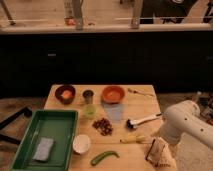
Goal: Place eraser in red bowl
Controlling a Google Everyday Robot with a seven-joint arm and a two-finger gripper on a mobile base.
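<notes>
The red bowl (113, 93) stands at the back middle of the wooden table (145, 104) and looks empty. My gripper (157, 152) hangs from the white arm (186, 121) low over the table's front right corner, far from the bowl. A brown and tan patch shows at the gripper's tip. I cannot tell whether it is the eraser or part of the gripper. No eraser shows elsewhere on the table.
A maroon bowl (65, 93), a metal cup (88, 96), a green cup (89, 111), a blue cloth (115, 111), a dark cluster (103, 126), a white-handled brush (142, 120), a banana (132, 138), a green pepper (103, 157) and a white bowl (81, 144) lie about. A green tray (30, 135) holds a grey-blue sponge (44, 148).
</notes>
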